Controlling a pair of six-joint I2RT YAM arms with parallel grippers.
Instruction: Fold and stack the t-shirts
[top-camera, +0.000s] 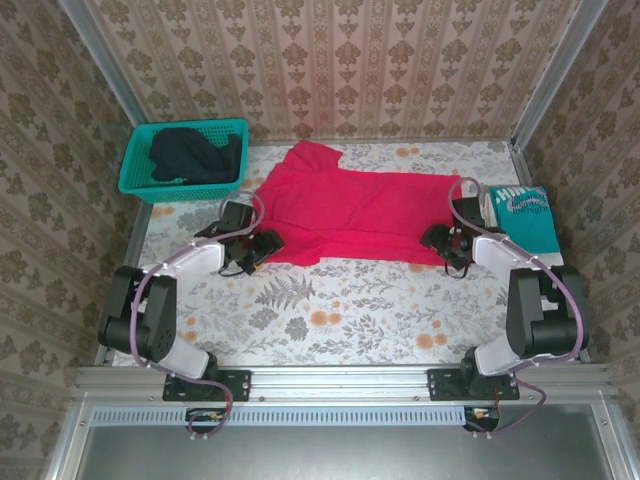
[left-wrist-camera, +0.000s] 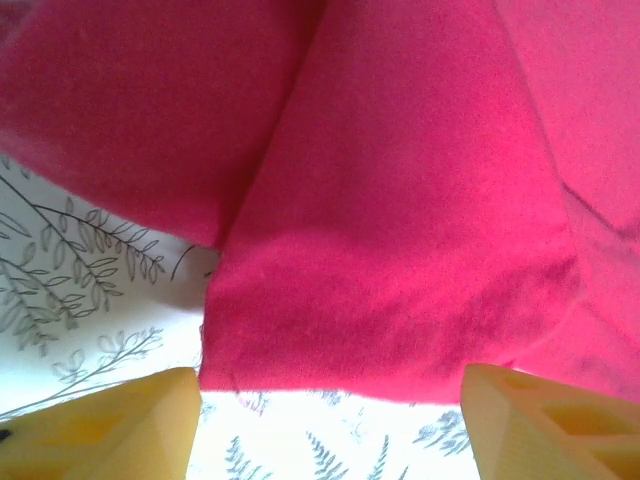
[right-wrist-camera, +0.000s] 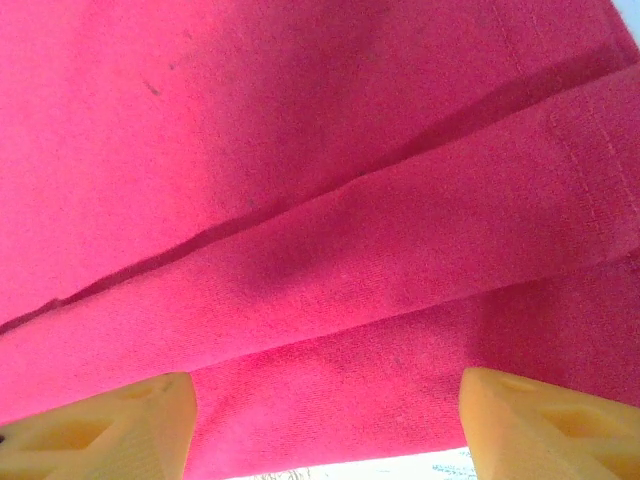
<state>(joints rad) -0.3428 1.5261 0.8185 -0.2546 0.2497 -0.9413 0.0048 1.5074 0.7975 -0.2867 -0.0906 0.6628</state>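
From the top external view three t-shirts can be counted, with one basket and two arms. The red-pink t-shirt (top-camera: 370, 215) lies spread flat on the floral table (top-camera: 330, 310). A dark t-shirt (top-camera: 195, 155) sits bunched in the teal basket (top-camera: 135, 185) at the far left of the red one, its shape hard to read. A teal t-shirt (top-camera: 525, 215) lies folded just right of the red one, partly covered by the right arm. The left gripper (top-camera: 255, 252) sits at the red shirt's near-left corner and the right gripper (top-camera: 445, 245) at its near-right corner; their jaws are too small and dark to judge here. In the left wrist view, two yellow fingers (left-wrist-camera: 130, 420), both cut off by the frame, stand wide apart. The left gripper (left-wrist-camera: 330, 390) holds nothing, and the red shirt's (left-wrist-camera: 400, 200) edge lies just ahead over the leafy tabletop (left-wrist-camera: 80, 300). In the right wrist view, two yellow fingers (right-wrist-camera: 110, 425), also cropped, stand wide apart. The right gripper (right-wrist-camera: 325, 405) is spread with red cloth (right-wrist-camera: 300, 200) reaching in between the tips, not pinched; one fold crosses the shirt.
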